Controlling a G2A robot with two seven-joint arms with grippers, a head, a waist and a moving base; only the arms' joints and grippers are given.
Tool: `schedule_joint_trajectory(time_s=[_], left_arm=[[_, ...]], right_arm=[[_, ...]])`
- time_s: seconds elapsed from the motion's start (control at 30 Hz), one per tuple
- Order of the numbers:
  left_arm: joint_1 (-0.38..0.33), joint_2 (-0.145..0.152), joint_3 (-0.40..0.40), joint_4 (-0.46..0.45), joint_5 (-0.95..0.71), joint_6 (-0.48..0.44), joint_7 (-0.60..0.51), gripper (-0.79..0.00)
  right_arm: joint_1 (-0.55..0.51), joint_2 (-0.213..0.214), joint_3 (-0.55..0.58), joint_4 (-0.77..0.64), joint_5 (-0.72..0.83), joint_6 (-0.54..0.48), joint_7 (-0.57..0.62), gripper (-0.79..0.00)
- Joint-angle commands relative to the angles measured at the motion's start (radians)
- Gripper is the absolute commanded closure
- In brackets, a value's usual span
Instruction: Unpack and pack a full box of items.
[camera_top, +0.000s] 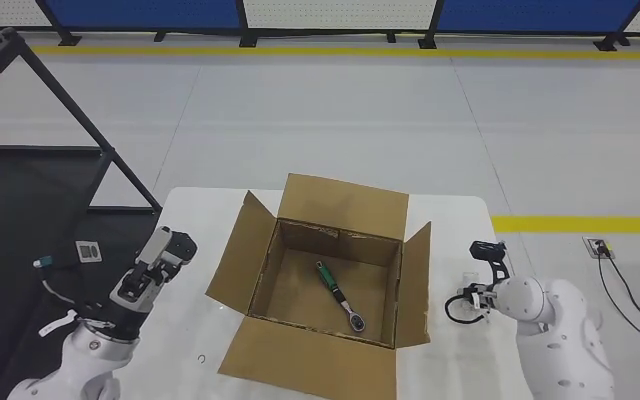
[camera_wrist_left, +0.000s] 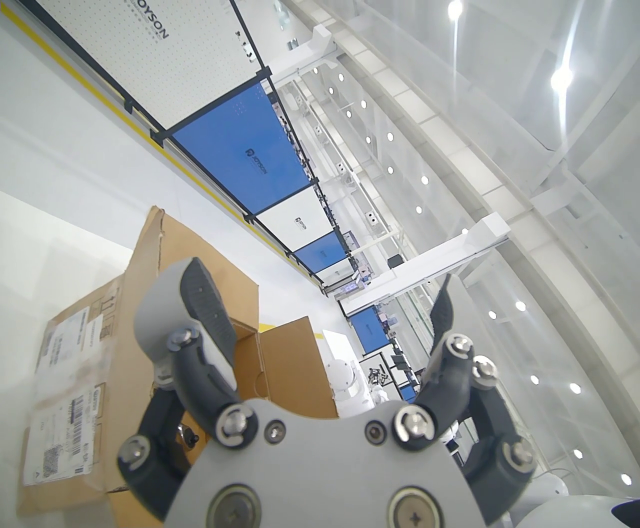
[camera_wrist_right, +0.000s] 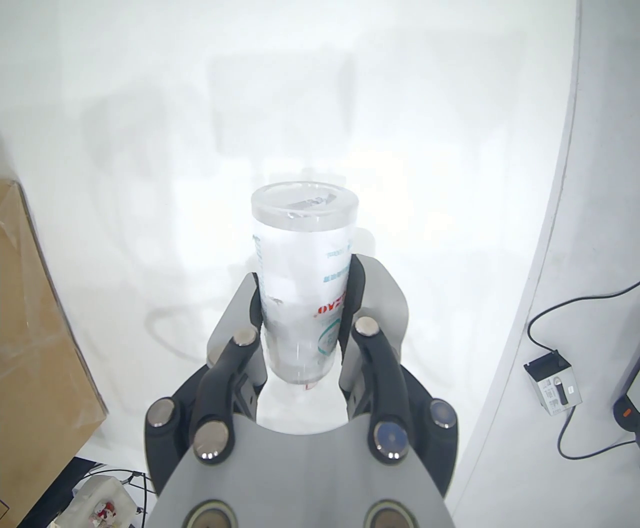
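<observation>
one clear cylindrical bottle (camera_wrist_right: 305, 260), coloured print

bright, even overhead light throughout. top view: white table (camera_top: 455, 215) and pale grey floor (camera_top: 320, 110) near washed out; open brown cardboard box (camera_top: 345, 205) holds soft shade along inner walls, shadows faint. left wrist view: round ceiling lamps (camera_wrist_left: 561, 77) flare with streaks; white beams (camera_wrist_left: 450, 250) and blue and white wall panels (camera_wrist_left: 240, 150) bow, strong fisheye bend toward edges. right wrist view: table blown out to near-pure white; clear plastic cylinder (camera_wrist_right: 305, 200) catches pale glare on flat end; table edge curves.
</observation>
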Motion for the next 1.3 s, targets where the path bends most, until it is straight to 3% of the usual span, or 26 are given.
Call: schedule_joint_trajectory(time_s=[0.0,0.4,0.43,0.47,0.53,0.67,0.9,1.1,1.27], left_arm=[[0.001,0.0,-0.003,0.0,-0.002,-0.002,0.003,-0.785],[-0.005,0.002,-0.012,0.006,-0.015,-0.007,0.006,-0.785],[-0.007,0.002,-0.015,0.007,-0.016,-0.007,0.006,-0.785],[-0.009,0.003,-0.018,0.009,-0.019,-0.008,0.007,-0.785],[-0.014,0.003,-0.026,0.012,-0.026,-0.009,0.01,-0.785],[-0.022,0.005,-0.042,0.021,-0.04,-0.011,0.009,-0.785],[-0.02,0.006,-0.069,0.039,-0.061,-0.02,0.019,-0.785],[-0.012,0.007,-0.108,0.06,-0.095,-0.037,0.026,-0.785],[0.013,0.006,-0.133,0.067,-0.129,-0.059,0.022,-0.785]], right_arm=[[0.001,0.002,0.002,-0.004,0.004,0.003,-0.001,-0.379],[-0.026,0.016,0.031,-0.099,0.04,0.047,-0.008,-0.391],[-0.033,0.018,0.044,-0.125,0.058,0.055,-0.015,-0.662],[-0.044,0.019,0.057,-0.159,0.074,0.061,-0.021,-0.736],[-0.072,0.021,0.086,-0.248,0.122,0.068,-0.034,-0.708],[-0.132,0.026,0.131,-0.435,0.189,0.078,-0.046,-0.785],[-0.213,0.028,0.121,-0.769,0.321,0.05,-0.078,-0.785],[-0.202,0.033,-0.044,-0.95,0.308,-0.017,-0.023,-0.776],[-0.086,0.031,-0.261,-0.896,0.2,-0.022,0.047,-0.763]])
